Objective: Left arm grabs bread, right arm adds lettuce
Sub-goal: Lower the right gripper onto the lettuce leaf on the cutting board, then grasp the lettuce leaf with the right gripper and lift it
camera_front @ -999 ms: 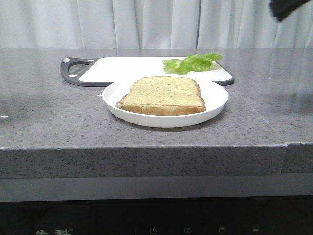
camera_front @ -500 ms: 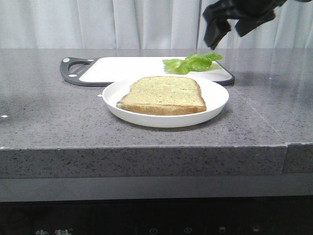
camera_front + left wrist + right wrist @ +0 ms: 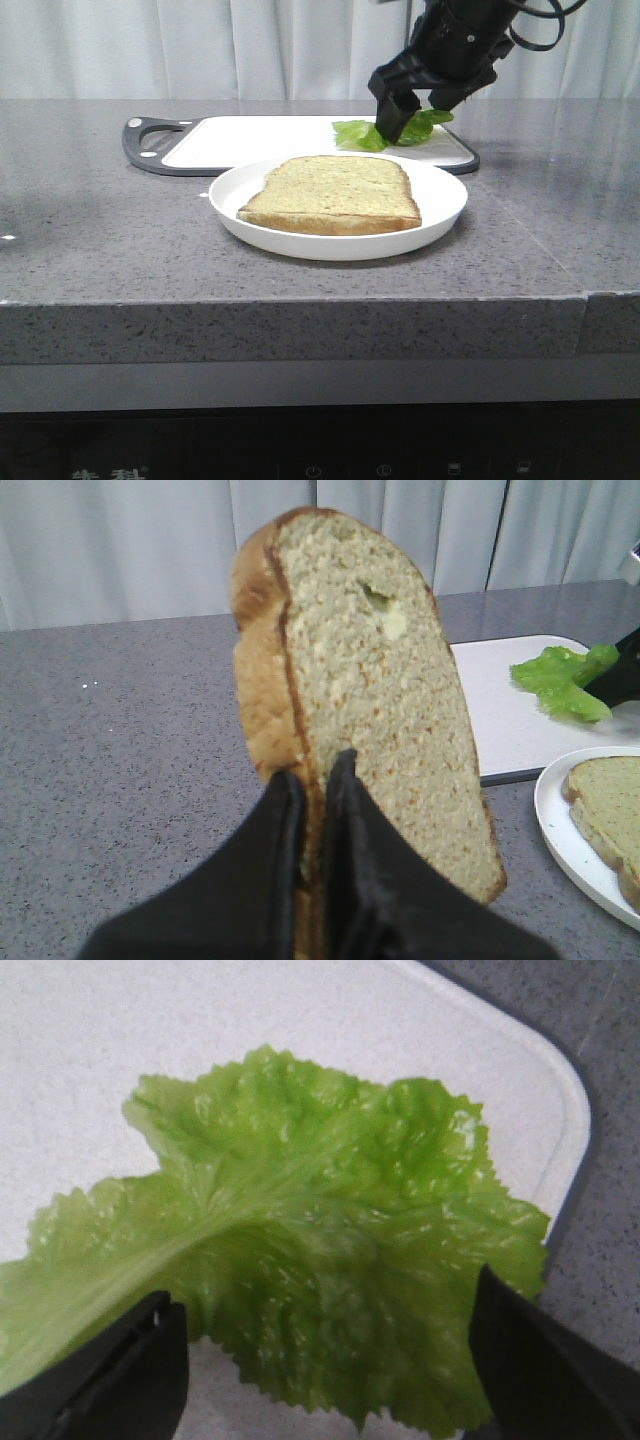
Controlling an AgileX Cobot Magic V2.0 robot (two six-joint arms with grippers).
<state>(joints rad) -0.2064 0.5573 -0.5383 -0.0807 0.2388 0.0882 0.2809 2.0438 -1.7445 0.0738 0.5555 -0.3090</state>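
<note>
Bread (image 3: 360,700) stands on edge in the left claw (image 3: 315,780), whose two long, pointed black fingers (image 3: 275,840) are pressed together on the slice's lower end, one on each face. It is a thick square slice with a golden-brown crust down its side and over its rounded top, a speckled tan face, and a small pale dent near the top edge. In the left wrist view it is held up above the grey speckled bench (image 3: 120,740), clear of the surface.

Lettuce (image 3: 300,1250) lies on the white cutting board (image 3: 260,140) toward its right end, beyond the plate (image 3: 440,215). The leaf is bright green and crinkled, with a frilled, toothed edge, a paler rib running through it and a wet-looking sheen. It is roughly as wide as a slice of bread.

The right claw (image 3: 405,110) is spread wide over the leaf, one finger on each side of it, gripping nothing; from the front its tips sit right at the lettuce, though contact cannot be judged.

A second, thinner slice (image 3: 335,195) lies flat on the white plate at the middle of the bench, just in front of the board.
</note>
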